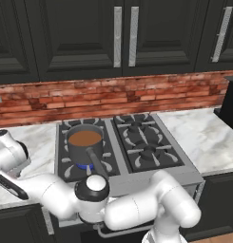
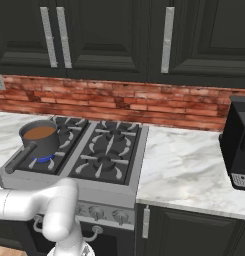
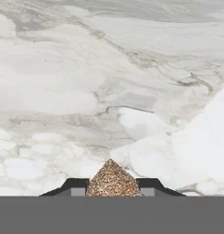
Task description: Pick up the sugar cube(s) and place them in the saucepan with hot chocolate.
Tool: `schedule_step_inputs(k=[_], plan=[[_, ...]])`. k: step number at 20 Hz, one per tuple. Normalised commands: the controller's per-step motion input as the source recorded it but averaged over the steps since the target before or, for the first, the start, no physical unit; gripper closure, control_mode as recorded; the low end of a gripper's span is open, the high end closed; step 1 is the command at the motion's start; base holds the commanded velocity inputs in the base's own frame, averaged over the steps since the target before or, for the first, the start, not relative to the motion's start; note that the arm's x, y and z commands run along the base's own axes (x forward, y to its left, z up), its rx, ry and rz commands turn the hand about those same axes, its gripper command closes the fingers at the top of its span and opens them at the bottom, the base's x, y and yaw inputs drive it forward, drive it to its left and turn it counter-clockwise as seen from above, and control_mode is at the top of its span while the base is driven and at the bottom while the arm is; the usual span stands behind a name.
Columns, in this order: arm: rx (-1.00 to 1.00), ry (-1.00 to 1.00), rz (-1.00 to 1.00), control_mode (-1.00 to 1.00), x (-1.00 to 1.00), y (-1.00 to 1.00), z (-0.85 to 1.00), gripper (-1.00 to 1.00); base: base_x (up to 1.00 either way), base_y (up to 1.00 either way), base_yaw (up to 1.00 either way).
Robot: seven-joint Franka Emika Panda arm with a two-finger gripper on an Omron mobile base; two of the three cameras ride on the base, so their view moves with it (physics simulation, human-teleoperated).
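Gripper [image 3: 113, 189] has its fingers clamped on a brown speckled sugar cube [image 3: 113, 180], with the marble countertop [image 3: 86, 82] right below it.

Speckled, grainy brown sugar cube [image 3: 113, 180] over veined, polished marble counter [image 3: 86, 91]. Matt dark metal saucepan [image 1: 83, 148], smooth orange-brown liquid inside. Rough red brick backsplash [image 1: 113, 97]. Dark panelled cabinets [image 1: 75, 33], brushed metal handles [image 1: 117, 36].

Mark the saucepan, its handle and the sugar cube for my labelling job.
Saucepan [image 1: 84, 138]: left base view, on its orange-brown liquid.
Saucepan handle [image 2: 21, 157]: right base view, mid-length.
Sugar cube [image 3: 113, 179]: hand view, speckled face between the fingertips.
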Motion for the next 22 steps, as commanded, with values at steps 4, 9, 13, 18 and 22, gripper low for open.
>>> schedule_step_inputs(k=[4, 9, 13, 18, 22], plan=[[0.05, -0.20, -0.05, -1.00, -0.74, -0.37, 0.26, 1.00, 0.00, 0.00, 0.00], [0.08, -0.23, -0.09, -1.00, -0.72, -0.47, 0.44, 1.00, 0.00, 0.00, 0.00], [0.11, -0.22, -0.11, -1.00, -0.70, -0.58, 0.39, 1.00, 0.00, 0.00, 0.00], [0.13, -0.24, -0.14, -1.00, -0.62, -0.73, 0.37, 1.00, 0.00, 0.00, 0.00], [0.13, -0.21, -0.16, -1.00, -0.36, -0.88, 0.49, 1.00, 0.00, 0.00, 0.00]])
